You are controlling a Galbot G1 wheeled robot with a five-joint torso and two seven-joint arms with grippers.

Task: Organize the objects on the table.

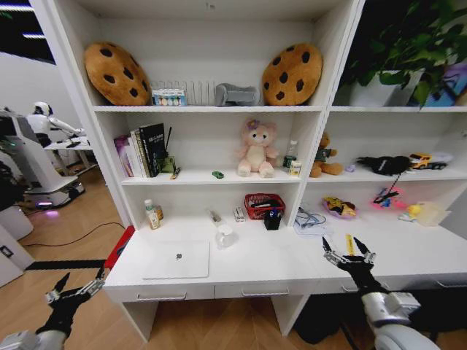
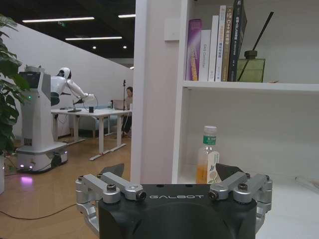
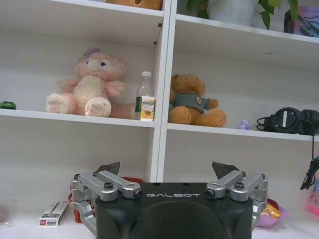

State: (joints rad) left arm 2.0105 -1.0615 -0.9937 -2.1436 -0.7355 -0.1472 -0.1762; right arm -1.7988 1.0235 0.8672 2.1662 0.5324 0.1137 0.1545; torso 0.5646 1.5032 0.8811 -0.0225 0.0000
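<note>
A closed silver laptop (image 1: 177, 259) with an Apple logo lies on the left part of the long white table (image 1: 292, 255). Behind it stand an orange-drink bottle (image 1: 151, 214), a clear glass (image 1: 225, 235) and a red basket (image 1: 264, 205). A tiny green toy car (image 1: 217, 174) sits on the shelf above, left of the pink plush (image 3: 89, 84); it shows as the green toy car (image 3: 7, 105) in the right wrist view. My left gripper (image 1: 75, 289) hangs open off the table's front left corner, level with the bottle (image 2: 208, 155). My right gripper (image 1: 349, 254) is open over the front right of the table.
White shelving holds cookie cushions, books (image 1: 142, 152), plush bears (image 1: 326, 157), headphones (image 3: 291, 121) and a toy truck (image 1: 427, 160). A yellow stick-like item (image 1: 349, 244) lies by my right gripper. A red flat thing (image 1: 119, 246) overhangs the table's left end. Another robot (image 1: 33, 157) stands at far left.
</note>
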